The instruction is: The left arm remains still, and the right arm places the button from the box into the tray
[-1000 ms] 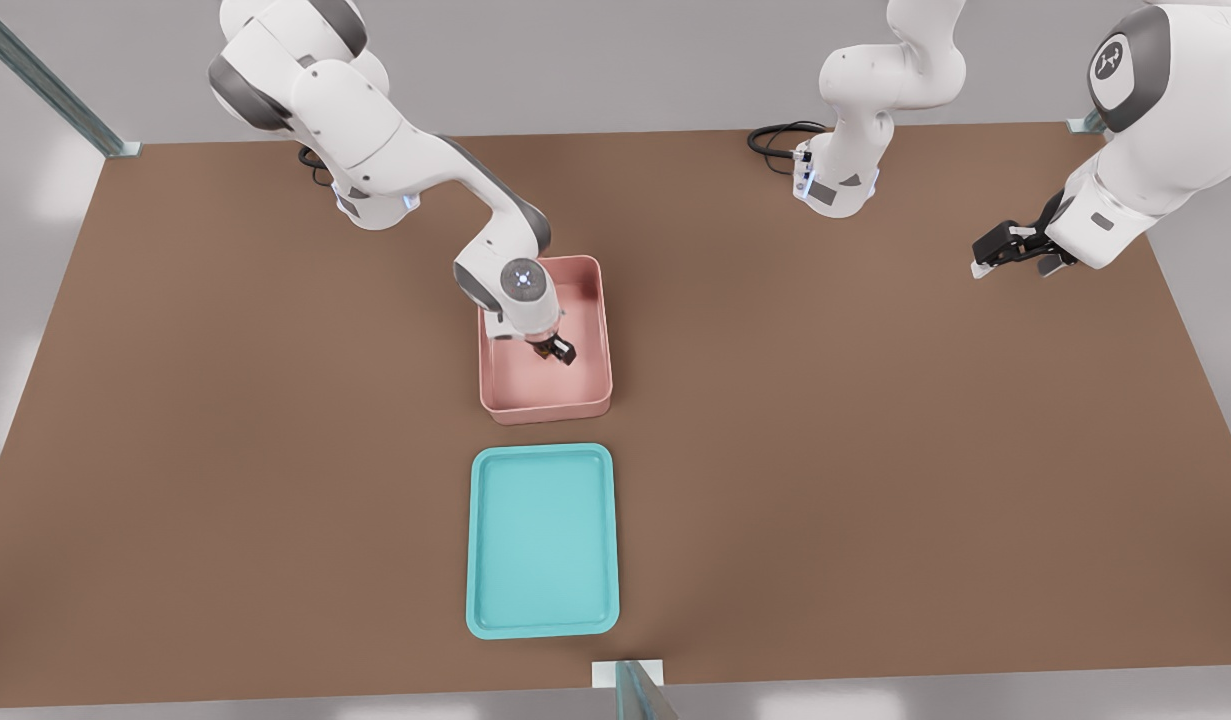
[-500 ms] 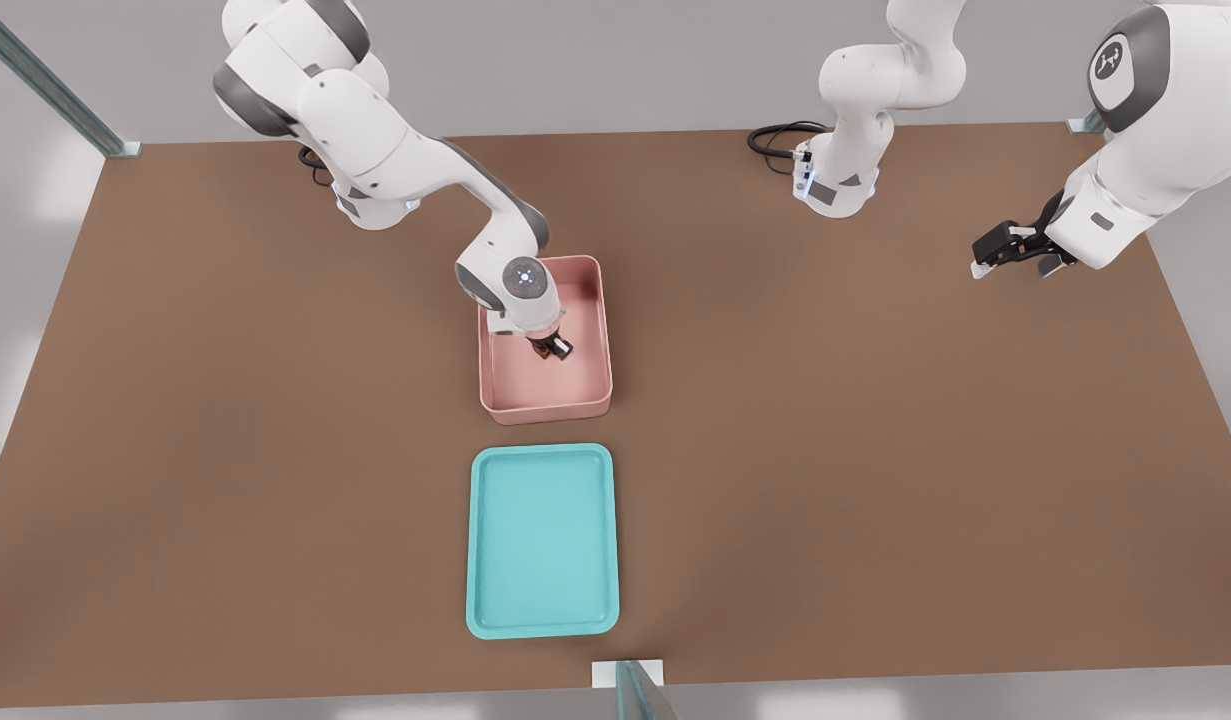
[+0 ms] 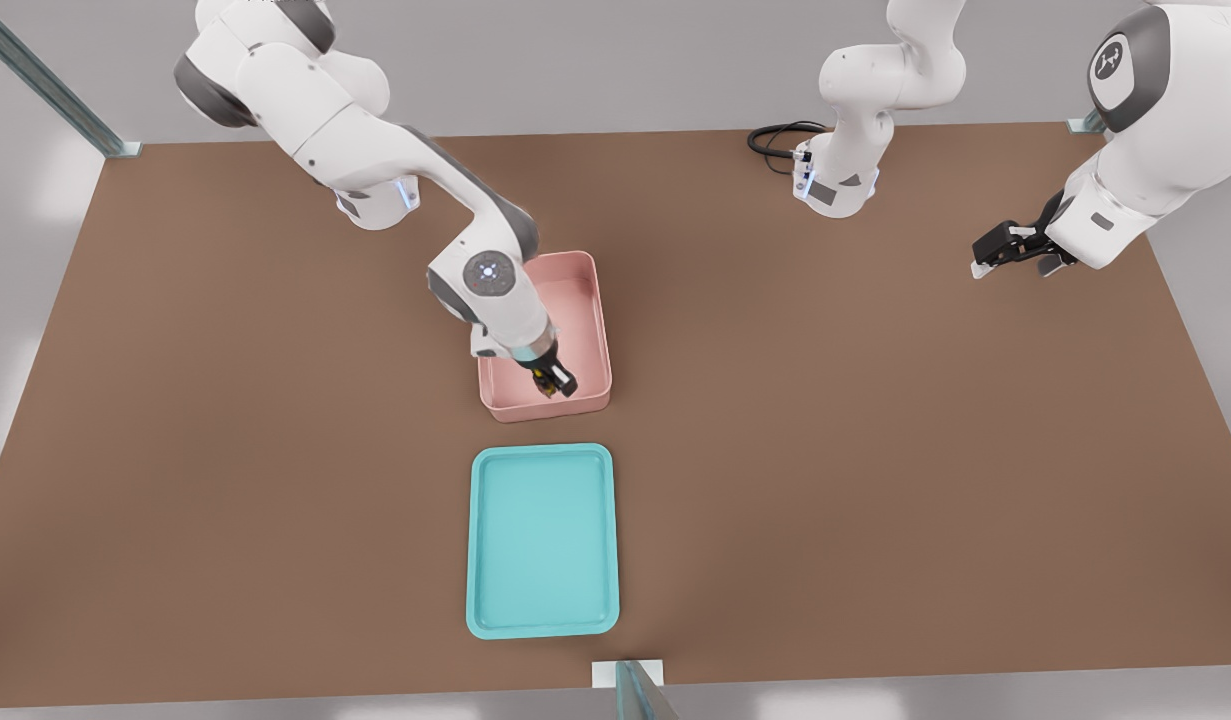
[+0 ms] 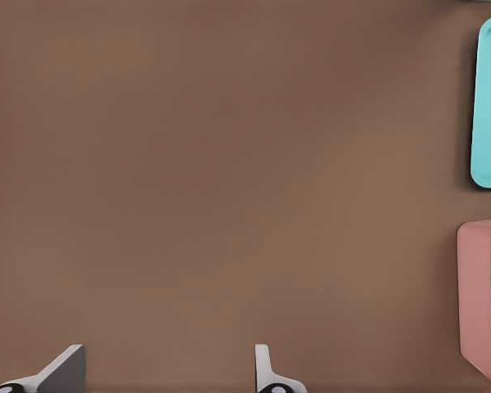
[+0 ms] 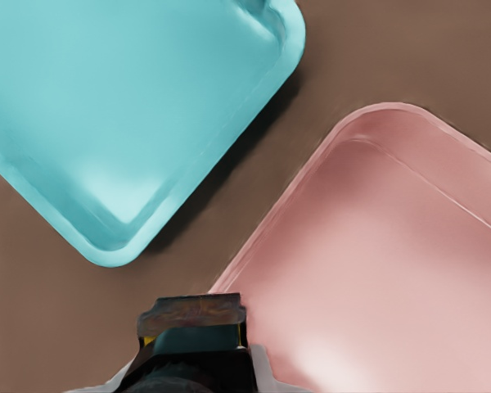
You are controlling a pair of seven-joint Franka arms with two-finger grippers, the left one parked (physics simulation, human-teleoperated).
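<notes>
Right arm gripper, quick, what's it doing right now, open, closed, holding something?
Gripper: shut on the button, raised over the box's edge nearest the tray.

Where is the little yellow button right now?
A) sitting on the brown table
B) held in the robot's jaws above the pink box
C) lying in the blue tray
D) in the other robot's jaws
B: the button sits pinched in the gripper, over the near end of the pink box, not yet at the tray.
</notes>
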